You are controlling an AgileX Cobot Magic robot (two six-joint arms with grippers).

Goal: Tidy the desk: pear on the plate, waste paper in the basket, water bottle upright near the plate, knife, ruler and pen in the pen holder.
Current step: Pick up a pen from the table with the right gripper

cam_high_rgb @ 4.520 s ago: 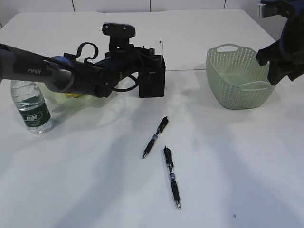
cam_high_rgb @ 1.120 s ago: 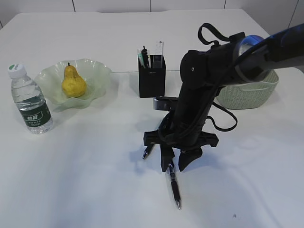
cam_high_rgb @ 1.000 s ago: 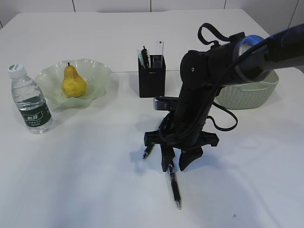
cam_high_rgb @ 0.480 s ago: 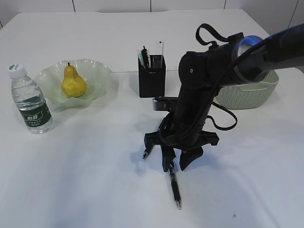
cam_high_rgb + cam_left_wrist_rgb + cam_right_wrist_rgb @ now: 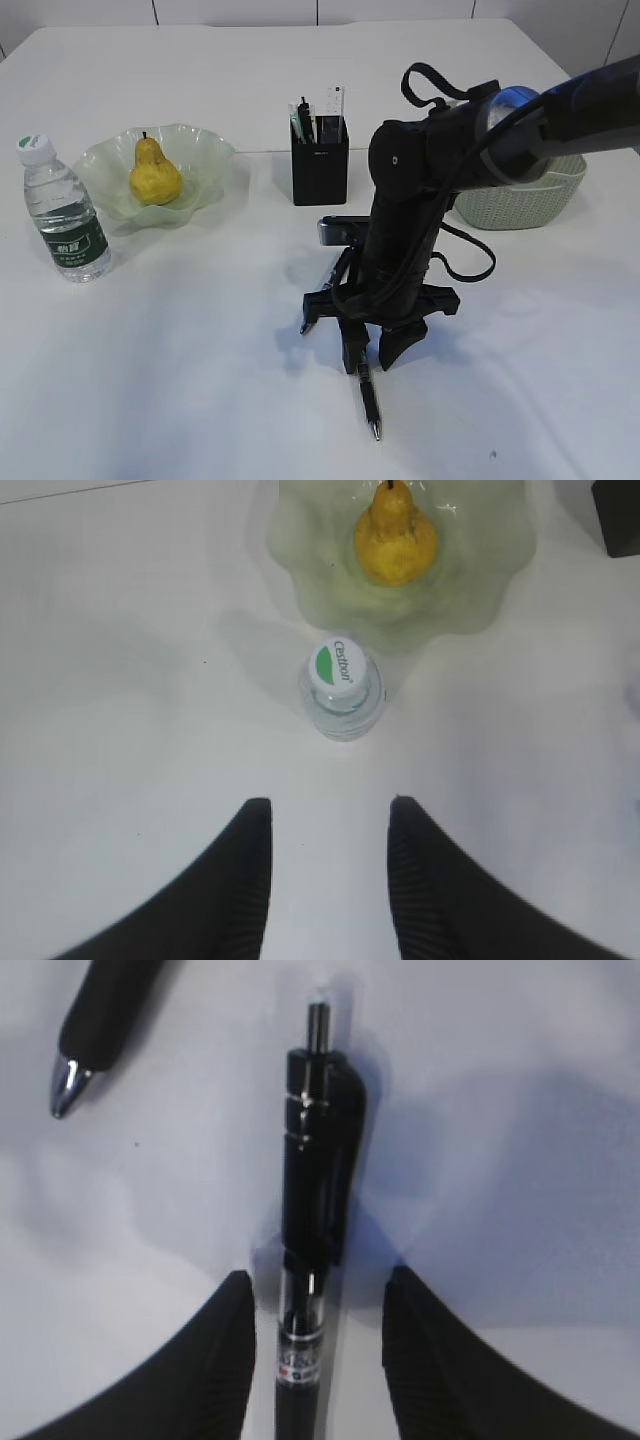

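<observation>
On the white desk point(image 5: 180, 380) my right gripper point(image 5: 368, 352) is open, its fingers straddling a black pen point(image 5: 369, 395) lying flat; the pen point(image 5: 312, 1260) lies between the fingers point(image 5: 320, 1360) without touching them. A second black pen point(image 5: 312, 320) lies beside it, its tip showing in the right wrist view point(image 5: 95, 1040). The yellow pear point(image 5: 153, 175) sits on the green plate point(image 5: 205, 160). The water bottle point(image 5: 65, 225) stands upright left of the plate. The black pen holder point(image 5: 320, 170) holds the ruler point(image 5: 339, 105) and other items. My left gripper point(image 5: 328, 880) is open and empty above the bottle point(image 5: 340, 685).
The sage-green basket point(image 5: 540, 195) stands at the right, partly behind my right arm; no waste paper is visible. The left wrist view also shows the pear point(image 5: 396, 545) on the plate point(image 5: 300, 570).
The left arm has left the exterior view. My right arm has come from the basket down over the near pen and has sunk a little lower and left around it.
</observation>
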